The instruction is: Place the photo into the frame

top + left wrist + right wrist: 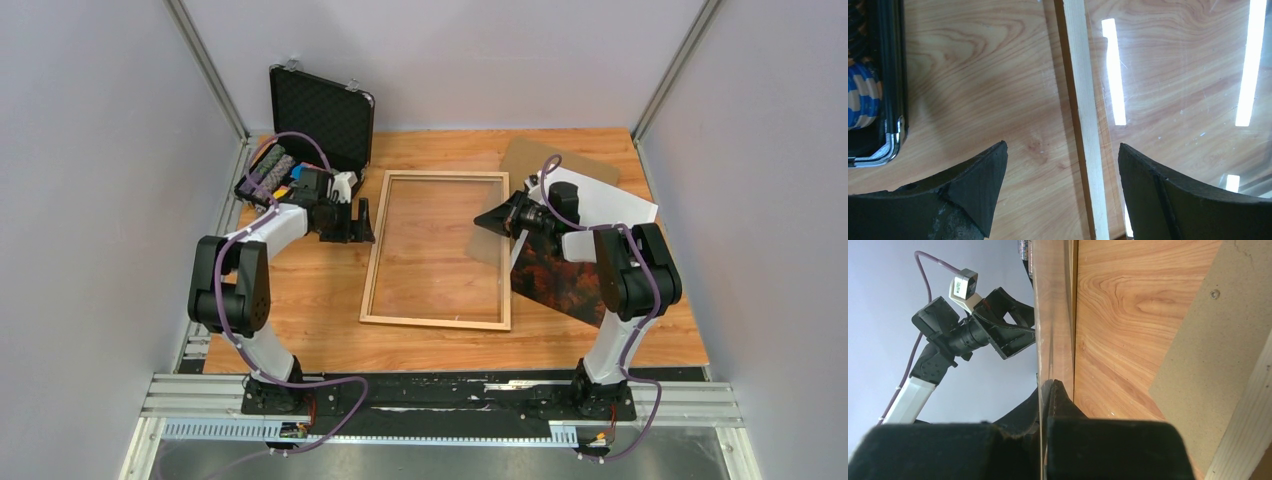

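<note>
our right gripper [494, 218] pinches what seems the clear sheet [440, 240] by its edge; the left gripper [362, 222] hangs spread beside the frame [375, 262]. the photo [555, 282] lies right of the frame, under the right arm, nearer it.

You are working inside a booth. Plain, pale grey-lilac walls [90, 200] close it in on the left, back and right, and slanting aluminium posts [205, 65] stand at the two far corners. The surface [320, 290] is warm orange-brown wood with a clear grain. An aluminium rail [690, 410] runs along its near edge. The light is soft and even, and the shadows are faint.
</note>
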You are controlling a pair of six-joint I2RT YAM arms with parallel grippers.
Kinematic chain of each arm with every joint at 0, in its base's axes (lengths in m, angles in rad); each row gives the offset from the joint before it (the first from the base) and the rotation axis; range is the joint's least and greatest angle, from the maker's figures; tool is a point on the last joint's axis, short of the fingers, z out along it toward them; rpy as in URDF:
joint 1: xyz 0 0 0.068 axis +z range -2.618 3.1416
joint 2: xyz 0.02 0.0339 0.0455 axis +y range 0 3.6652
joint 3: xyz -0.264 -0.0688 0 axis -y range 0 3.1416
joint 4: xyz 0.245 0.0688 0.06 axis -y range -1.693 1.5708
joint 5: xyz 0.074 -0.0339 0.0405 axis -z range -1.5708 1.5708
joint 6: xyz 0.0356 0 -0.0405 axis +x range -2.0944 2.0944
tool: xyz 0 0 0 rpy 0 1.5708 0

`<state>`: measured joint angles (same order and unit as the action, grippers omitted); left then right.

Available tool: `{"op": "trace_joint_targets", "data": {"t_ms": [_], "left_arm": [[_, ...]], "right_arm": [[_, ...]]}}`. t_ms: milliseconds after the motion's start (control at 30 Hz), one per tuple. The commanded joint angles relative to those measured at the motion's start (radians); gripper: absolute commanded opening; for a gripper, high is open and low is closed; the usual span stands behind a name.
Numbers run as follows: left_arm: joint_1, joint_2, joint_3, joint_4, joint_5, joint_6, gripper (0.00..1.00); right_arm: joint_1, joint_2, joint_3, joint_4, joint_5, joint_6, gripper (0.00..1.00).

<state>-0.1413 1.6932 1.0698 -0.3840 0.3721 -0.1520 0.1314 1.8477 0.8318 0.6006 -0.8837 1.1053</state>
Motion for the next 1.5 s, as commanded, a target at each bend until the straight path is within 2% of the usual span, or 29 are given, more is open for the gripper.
{"op": "trace_joint_targets", "data": {"t_ms": [0, 200, 400, 867, 1467], "left_arm": [[0.009, 0.018, -0.011, 0.047, 0.055, -0.017, 0.88], [0.009, 0.056, -0.025, 0.061, 0.145, -0.038, 0.87], [0.009, 0.077, -0.044, 0.082, 0.241, -0.055, 0.82], [0.009, 0.111, -0.059, 0.102, 0.304, -0.058, 0.7], [0.009, 0.097, -0.068, 0.117, 0.383, -0.068, 0.75]], "right_arm": [[0.011, -0.041, 0.027, 0.034, 0.031, -0.004, 0.0], [0.016, -0.045, 0.029, 0.027, 0.041, 0.0, 0.0], [0.016, -0.045, 0.016, 0.049, 0.046, 0.031, 0.0], [0.02, 0.01, -0.002, 0.166, 0.025, 0.155, 0.0], [0.056, 0.103, -0.028, 0.275, 0.037, 0.225, 0.0]]}}
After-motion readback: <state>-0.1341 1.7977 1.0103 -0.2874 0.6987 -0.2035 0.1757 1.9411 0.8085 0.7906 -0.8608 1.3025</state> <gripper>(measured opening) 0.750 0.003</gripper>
